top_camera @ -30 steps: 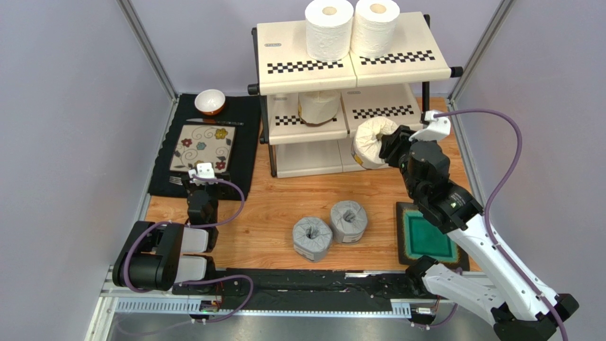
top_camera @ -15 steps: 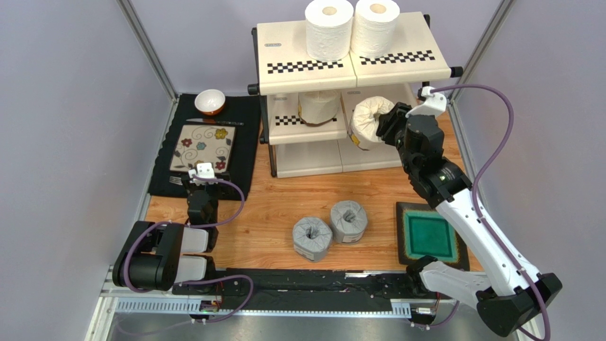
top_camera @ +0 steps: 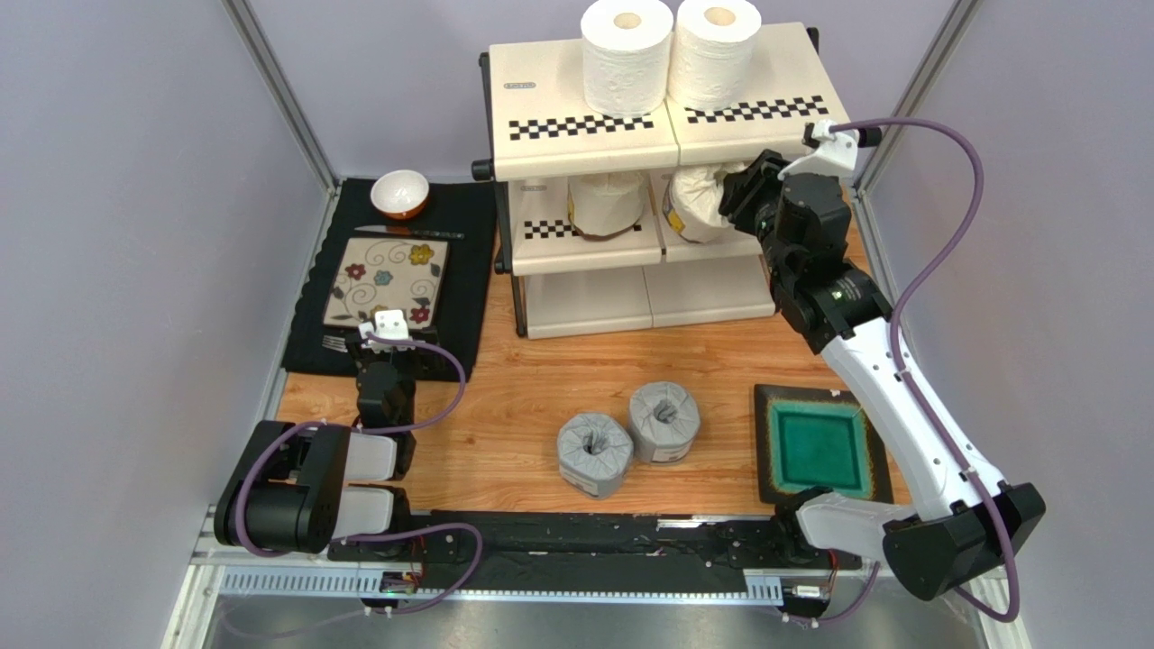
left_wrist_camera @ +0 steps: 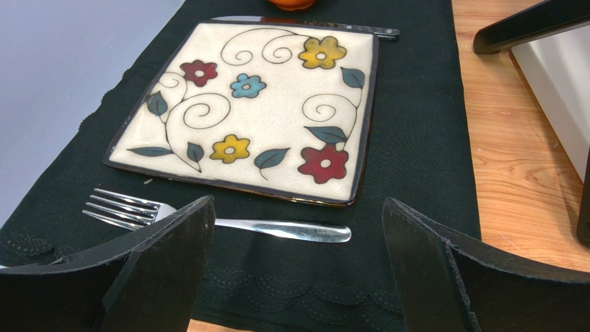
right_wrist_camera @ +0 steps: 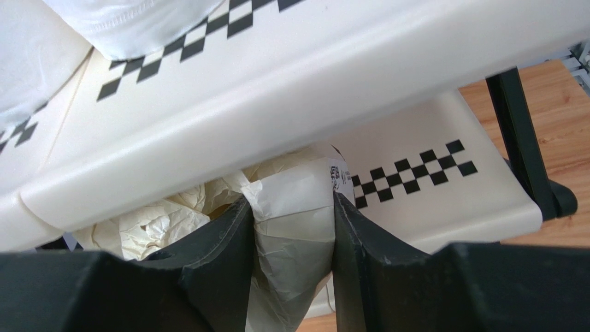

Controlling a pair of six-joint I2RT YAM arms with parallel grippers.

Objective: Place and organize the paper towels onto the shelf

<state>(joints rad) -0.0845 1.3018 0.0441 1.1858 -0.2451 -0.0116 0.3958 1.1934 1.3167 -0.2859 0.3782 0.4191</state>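
My right gripper is shut on a cream-wrapped roll and holds it at the right half of the middle tier of the shelf, partly under the top panel. In the right wrist view the fingers pinch the roll's wall. A second cream-wrapped roll stands on the middle tier's left half. Two plain white rolls stand on the top tier. Two grey-wrapped rolls lie on the table. My left gripper is open and empty over a black mat.
A floral square plate, a fork and a small white-and-orange bowl sit on the black mat at left. A green square dish lies at the right front.
My right arm has carried the cream-wrapped roll up and away from me, from in front of the middle tier into its right half. The left arm has not moved.
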